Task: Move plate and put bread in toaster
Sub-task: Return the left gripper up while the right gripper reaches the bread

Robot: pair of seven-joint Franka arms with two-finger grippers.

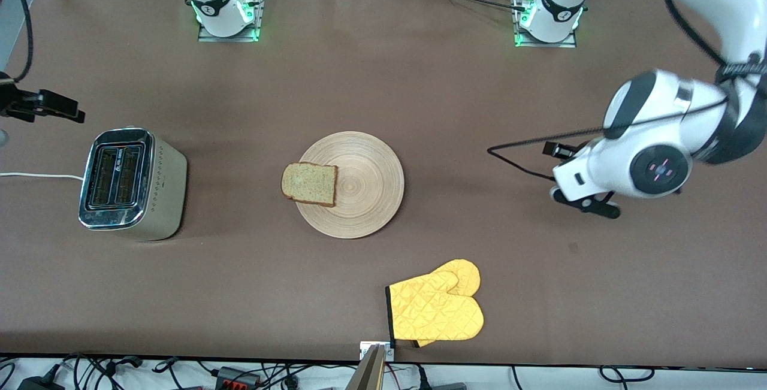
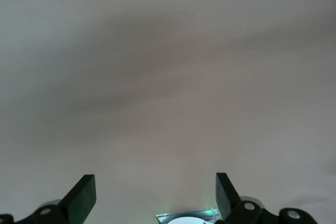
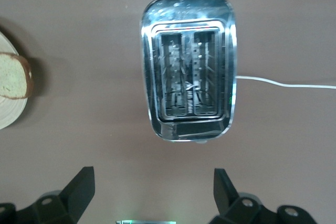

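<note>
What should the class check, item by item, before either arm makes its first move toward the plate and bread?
1. Bread lies on the plate, overhanging its rim: ok.
2. Toaster upright, both slots empty: ok.
3. Left gripper open, empty, over bare table: ok.
4. Right gripper open, empty, near the toaster: ok.
5. Oven mitt lies apart from the plate, nearer the front camera: ok.
6. Toaster switched on: cannot tell.

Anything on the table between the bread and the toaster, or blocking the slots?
Nothing visible. The bread lies on the plate at its edge toward the toaster, with only bare table between them. Both slots are empty in the right wrist view. The oven mitt lies nearer the front camera, off that path.
</note>
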